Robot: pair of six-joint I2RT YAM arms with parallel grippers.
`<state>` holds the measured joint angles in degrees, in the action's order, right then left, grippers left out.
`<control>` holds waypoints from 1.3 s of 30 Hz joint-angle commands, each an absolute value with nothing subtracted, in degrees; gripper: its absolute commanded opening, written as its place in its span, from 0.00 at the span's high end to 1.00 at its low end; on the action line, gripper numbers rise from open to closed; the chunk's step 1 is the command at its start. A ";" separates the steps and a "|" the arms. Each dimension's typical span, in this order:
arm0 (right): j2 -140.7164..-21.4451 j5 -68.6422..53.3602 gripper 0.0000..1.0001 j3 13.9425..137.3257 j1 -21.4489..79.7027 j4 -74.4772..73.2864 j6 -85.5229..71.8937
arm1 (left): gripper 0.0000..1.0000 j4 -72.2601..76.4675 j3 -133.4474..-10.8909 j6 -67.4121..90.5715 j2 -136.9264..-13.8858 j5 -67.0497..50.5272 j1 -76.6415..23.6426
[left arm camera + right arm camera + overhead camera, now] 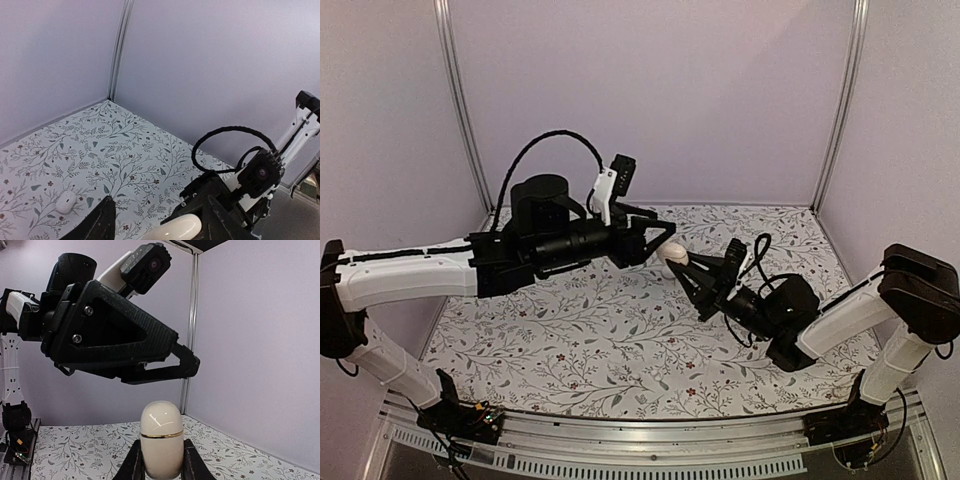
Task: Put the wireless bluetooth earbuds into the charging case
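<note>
Left gripper (665, 240), jaws spread, hovers at 12 o'clock over the charging case (160, 440). Case is upright with its lid shut, pinched low by the right gripper (688, 272). A round white object lies on the table (620, 340), at 7 o'clock in the left wrist view. Risk: prying the lid may lever the case out of that low pinch.

A: What kind of place is this?
B: A robotics lab booth — plain lilac panels (650, 100) held by aluminium posts (463, 110), a floral cloth (570, 340) as work surface, left arm (410, 272) and right arm (845, 318) bolted to a metal rail (650, 435).
</note>
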<state>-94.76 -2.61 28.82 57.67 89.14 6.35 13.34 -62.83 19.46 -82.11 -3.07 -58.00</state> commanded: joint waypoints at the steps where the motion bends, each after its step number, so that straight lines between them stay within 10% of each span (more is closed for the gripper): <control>1: -91.63 -6.58 1.00 27.59 57.83 89.29 4.69 | 0.34 11.88 -61.81 11.88 -76.02 -5.60 -56.68; 5: -89.18 -11.07 1.00 26.84 55.77 86.34 0.78 | 0.01 10.99 -59.33 8.76 -72.80 -9.89 -55.51; 27: -73.76 -20.95 1.00 27.11 38.41 39.43 -16.78 | 0.00 8.96 -49.64 16.46 -74.27 -0.58 -49.13; 39: -85.73 -30.94 1.00 29.46 27.77 32.45 -21.71 | 0.00 6.77 -56.98 11.18 -88.94 -7.91 -43.20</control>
<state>-80.95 -26.33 27.51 29.43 36.16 -19.73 7.88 -53.12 13.89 -84.49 -5.10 -44.97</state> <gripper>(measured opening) 0.203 0.996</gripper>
